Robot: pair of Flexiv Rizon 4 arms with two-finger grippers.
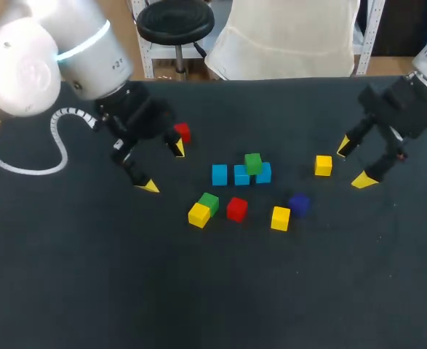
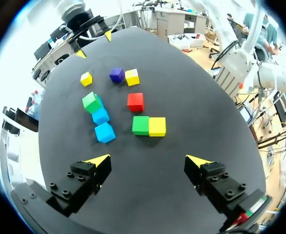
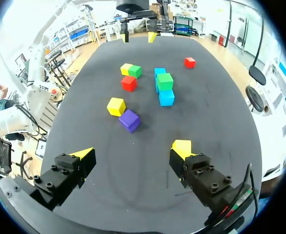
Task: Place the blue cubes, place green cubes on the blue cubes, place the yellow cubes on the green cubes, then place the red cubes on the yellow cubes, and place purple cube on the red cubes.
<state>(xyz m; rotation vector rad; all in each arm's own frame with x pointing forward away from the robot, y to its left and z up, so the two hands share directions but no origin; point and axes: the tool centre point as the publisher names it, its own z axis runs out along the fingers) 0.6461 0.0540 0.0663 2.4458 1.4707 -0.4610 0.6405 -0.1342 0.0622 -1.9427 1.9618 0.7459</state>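
The base is ready: three blue cubes (image 1: pixel 241 175) lie in a row near the middle of the bench (image 1: pixel 89 291), close to each other. One green cube (image 1: pixel 253 163) already sits on this row, over the middle blue cube and the one at the right arm's end. So I judge the green layer is about half done.

All the rest is left for you. The other green cube (image 1: pixel 209 202) lies on the bench and touches a yellow cube (image 1: pixel 198 215). A second yellow cube (image 1: pixel 281 218) lies near the purple cube (image 1: pixel 298 203). A third yellow cube (image 1: pixel 323 166) is just beside the right gripper (image 1: pixel 353 163). One red cube (image 1: pixel 236 209) lies on the bench near the row, and the far red cube (image 1: pixel 182 132) lies close to the left gripper (image 1: pixel 164 167). No yellow, red or purple cube is stacked yet.

Both grippers are above the bench with their fingers wide, and they hold nothing.
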